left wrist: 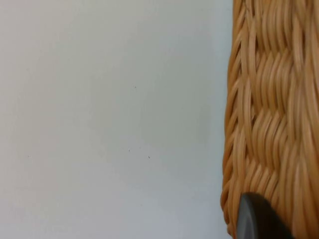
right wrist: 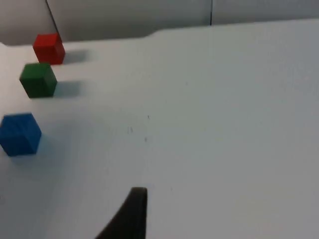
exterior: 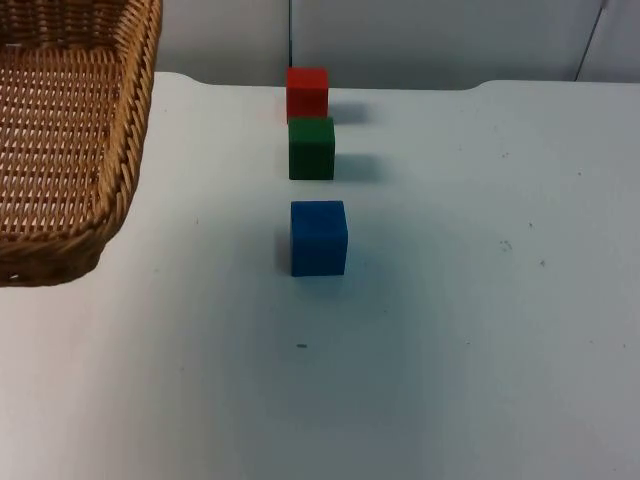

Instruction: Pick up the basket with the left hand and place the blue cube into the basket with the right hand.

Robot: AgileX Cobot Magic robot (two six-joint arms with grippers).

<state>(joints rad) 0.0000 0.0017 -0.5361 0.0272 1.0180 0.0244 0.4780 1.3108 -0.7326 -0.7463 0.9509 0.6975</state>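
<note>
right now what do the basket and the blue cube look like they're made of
The tan woven wicker basket looks like rattan or cane: interlaced glossy strands show in the left wrist view. The solid blue cube has flat, matte, evenly coloured faces, probably painted wood or foam; which one can't be told.

Three cubes stand on the desk [exterior: 450, 330], one of each colour: one red cube [exterior: 307, 92] nearest the desk's far edge, one green cube [exterior: 311, 148] just in front of it, and one blue cube [exterior: 319, 238] nearer the middle. There is one wicker basket [exterior: 60, 150], at the desk's left side. That makes four things: three cubes, one basket.
</note>
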